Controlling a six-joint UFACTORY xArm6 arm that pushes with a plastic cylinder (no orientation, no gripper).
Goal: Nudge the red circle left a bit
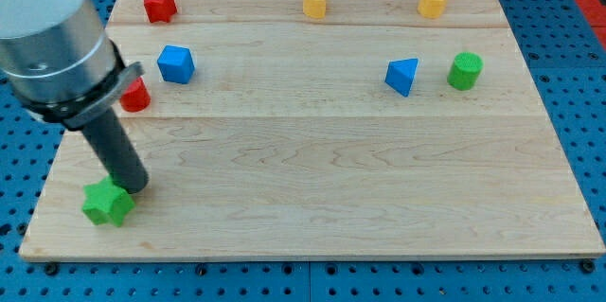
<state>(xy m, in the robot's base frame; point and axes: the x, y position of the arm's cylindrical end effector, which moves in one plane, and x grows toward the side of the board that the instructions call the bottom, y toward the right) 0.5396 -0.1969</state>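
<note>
While my tip (135, 188), a bare rod with no gripper to open, touches the green star (107, 204) near the board's bottom-left corner, the red circle (135, 97) waits by the left edge.

I've got the wooden board (312, 207) carrying a red star (159, 4), two yellow blocks (314, 1) (433, 1), blue cube (175, 63), blue triangle (402, 76), green cylinder (465, 70), red circle (135, 96), green star (107, 204).
</note>
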